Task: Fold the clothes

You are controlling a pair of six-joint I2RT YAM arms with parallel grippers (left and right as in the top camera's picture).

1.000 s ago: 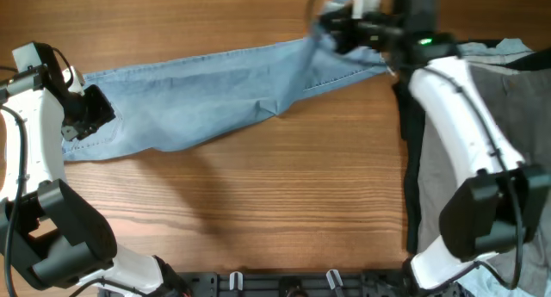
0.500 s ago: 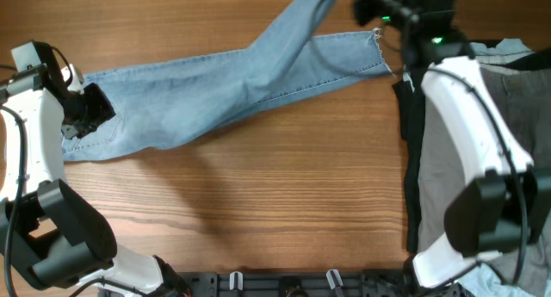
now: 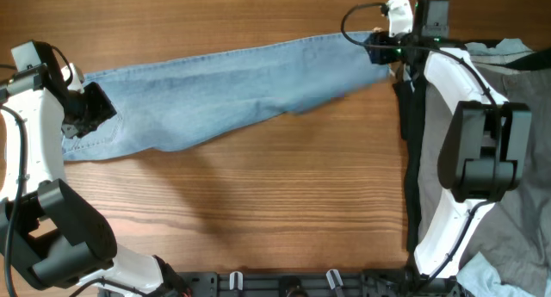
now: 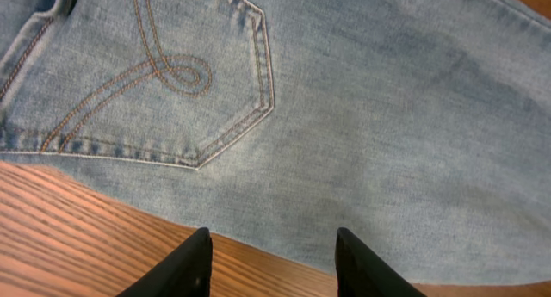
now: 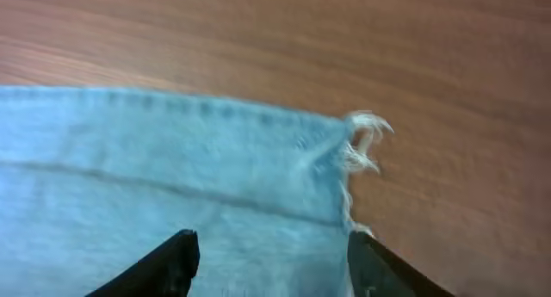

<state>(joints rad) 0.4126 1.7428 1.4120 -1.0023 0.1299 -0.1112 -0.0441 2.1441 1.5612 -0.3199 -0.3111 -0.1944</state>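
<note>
Your left tool (image 4: 271,250) is hovering open and empty beside the back pocket (image 4: 185,90) of the jeans (image 3: 215,90), which are now lying flat across the desk (image 3: 258,211). Your right tool (image 5: 271,254), having dropped the raised leg, is gaping empty above the frayed hem (image 5: 362,146), so folding can likely begin.

Your left arm (image 3: 39,142) and right arm (image 3: 448,73) wore white shells with black joints. A black cable (image 3: 346,20) looped beside a green light (image 3: 433,41). Your fingers (image 4: 185,267) were black.

I saw grey trousers (image 3: 529,82) and a black garment (image 3: 411,159) heaped together at the wooden bench's (image 3: 258,219) right end.
</note>
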